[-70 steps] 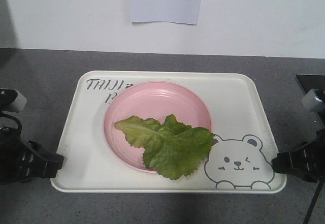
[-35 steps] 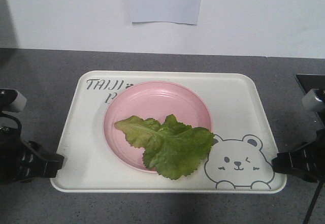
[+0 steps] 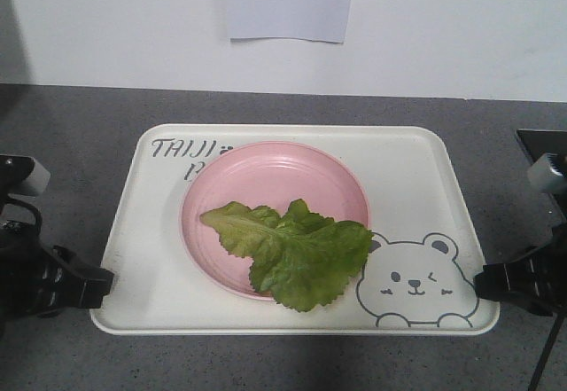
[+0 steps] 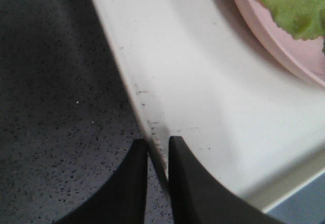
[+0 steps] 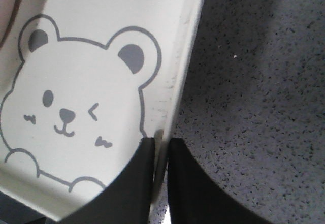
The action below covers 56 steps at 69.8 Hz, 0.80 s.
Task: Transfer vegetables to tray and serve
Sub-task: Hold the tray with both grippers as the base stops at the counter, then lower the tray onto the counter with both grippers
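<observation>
The vegetables, one ruffled green lettuce leaf (image 3: 292, 254), lie on a round pink plate (image 3: 275, 178) that sits on the cream tray (image 3: 416, 169) with the bear drawing. My left gripper (image 3: 104, 280) pinches the tray's left rim near the front corner. In the left wrist view the left gripper (image 4: 158, 145) has the tray's thin rim (image 4: 147, 112) running between its fingers, with the leaf (image 4: 294, 5) at top right. My right gripper (image 3: 483, 283) holds the right rim beside the bear. The right wrist view shows this gripper (image 5: 161, 145) shut on the tray edge (image 5: 188, 56).
The tray is held up above a grey speckled countertop (image 3: 80, 134) in front of a white wall with a sheet of paper (image 3: 288, 1) taped to it. A dark object (image 3: 540, 143) sits at the right edge of the counter.
The tray and both grippers have shifted only a few pixels; the leaf and plate ride along with them unchanged.
</observation>
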{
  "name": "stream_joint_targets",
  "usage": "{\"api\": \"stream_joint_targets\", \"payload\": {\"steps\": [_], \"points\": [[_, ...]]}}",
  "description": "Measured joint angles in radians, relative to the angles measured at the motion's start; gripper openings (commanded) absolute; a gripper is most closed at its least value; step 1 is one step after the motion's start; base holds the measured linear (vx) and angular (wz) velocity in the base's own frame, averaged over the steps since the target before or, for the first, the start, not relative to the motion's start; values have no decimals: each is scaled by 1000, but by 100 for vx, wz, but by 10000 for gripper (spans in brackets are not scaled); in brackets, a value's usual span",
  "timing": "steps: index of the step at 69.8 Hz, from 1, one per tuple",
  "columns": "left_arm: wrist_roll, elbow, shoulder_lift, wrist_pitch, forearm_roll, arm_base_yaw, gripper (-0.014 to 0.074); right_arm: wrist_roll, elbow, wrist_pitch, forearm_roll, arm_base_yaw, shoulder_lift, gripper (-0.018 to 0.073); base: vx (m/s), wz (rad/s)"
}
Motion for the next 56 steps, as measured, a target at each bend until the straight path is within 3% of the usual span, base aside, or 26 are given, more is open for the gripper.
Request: {"api": "stream_joint_targets", "payload": {"steps": [17,38,56], "points": [[32,-8,95,-35,2,0,-6,9,-16,-18,23,0,38,-3,0,0],[72,-160,251,-35,18,0,-6,16,-60,-65,23,0,194,-3,0,0],[85,-189,361,-68,13,0,-6,14,-88,-102,30,-1,316,-3,0,0]]}}
